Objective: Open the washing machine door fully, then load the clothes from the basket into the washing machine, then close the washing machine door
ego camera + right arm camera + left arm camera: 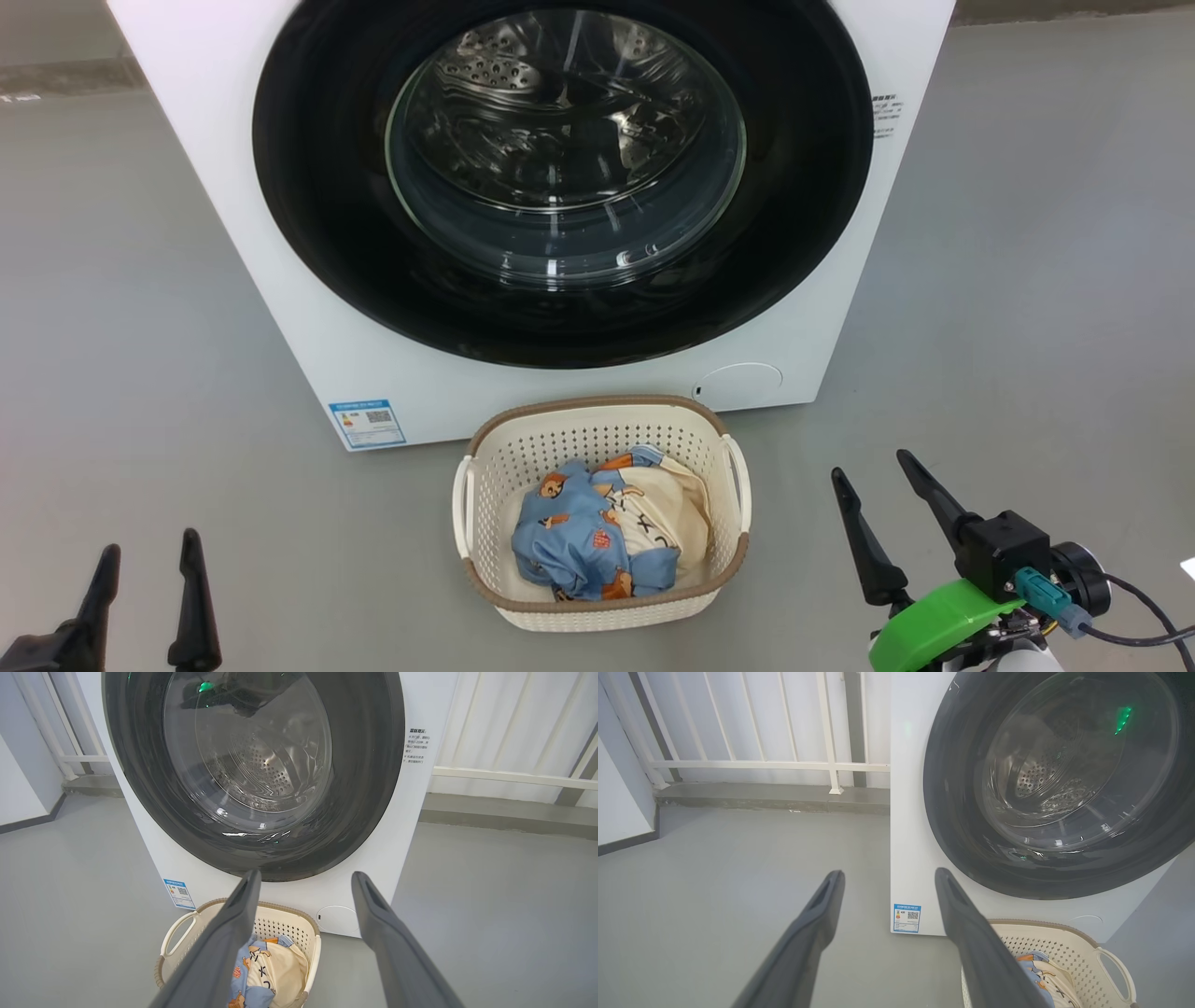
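Both spread, empty: left pincer (151,543), right pincer (870,464); clothes (597,534) in basket (597,404); washing machine door (322,196) seemingly shut.

Clothes (264,973) in basket (286,927); door (366,788) apparently closed

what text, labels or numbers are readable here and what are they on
No text can be quoted.
Blue label sticker, low on the big white washing machine: QR code and print, too small to read.
Small dark print, right of the round black-rimmed door: blurred, unreadable.
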You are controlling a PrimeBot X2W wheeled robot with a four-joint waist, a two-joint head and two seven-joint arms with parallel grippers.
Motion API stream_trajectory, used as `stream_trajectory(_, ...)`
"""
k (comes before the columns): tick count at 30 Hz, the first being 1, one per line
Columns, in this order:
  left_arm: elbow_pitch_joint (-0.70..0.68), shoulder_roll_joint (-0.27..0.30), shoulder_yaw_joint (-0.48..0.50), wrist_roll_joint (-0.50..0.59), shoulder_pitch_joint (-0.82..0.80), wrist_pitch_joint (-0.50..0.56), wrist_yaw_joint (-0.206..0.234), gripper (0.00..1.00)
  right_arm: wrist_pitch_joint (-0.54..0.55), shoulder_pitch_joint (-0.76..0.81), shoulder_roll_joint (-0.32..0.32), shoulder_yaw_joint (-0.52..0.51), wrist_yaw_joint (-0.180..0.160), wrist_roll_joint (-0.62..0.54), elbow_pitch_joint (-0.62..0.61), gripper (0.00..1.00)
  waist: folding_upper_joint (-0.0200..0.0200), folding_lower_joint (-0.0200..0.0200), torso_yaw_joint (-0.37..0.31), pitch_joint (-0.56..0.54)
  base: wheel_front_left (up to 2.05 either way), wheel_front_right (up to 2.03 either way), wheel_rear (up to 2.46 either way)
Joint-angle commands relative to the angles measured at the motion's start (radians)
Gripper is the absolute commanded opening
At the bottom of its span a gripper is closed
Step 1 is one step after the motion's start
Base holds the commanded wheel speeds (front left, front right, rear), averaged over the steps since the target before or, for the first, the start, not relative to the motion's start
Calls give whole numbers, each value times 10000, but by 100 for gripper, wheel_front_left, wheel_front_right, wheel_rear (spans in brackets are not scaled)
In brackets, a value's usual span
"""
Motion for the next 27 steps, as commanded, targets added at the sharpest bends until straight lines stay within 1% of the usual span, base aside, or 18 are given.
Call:
stream_trajectory(1,-264,221,394,54,-132,-136,-16,100,-122,-470,27,218,-11,-66,-218,100,-1,-1,-5,-12,0,0,0)
stream_trajectory(19,1,237,362,-41,-81,-136,-16,100,-122,-366,47,28,-11,-77,-270,100,-1,-1,-82,-127,0,0,0)
stream_trajectory(27,63,372,-54,-226,-37,-136,-16,100,-122,-376,53,33,-11,-93,-280,100,-1,-1,-78,-121,0,0,0)
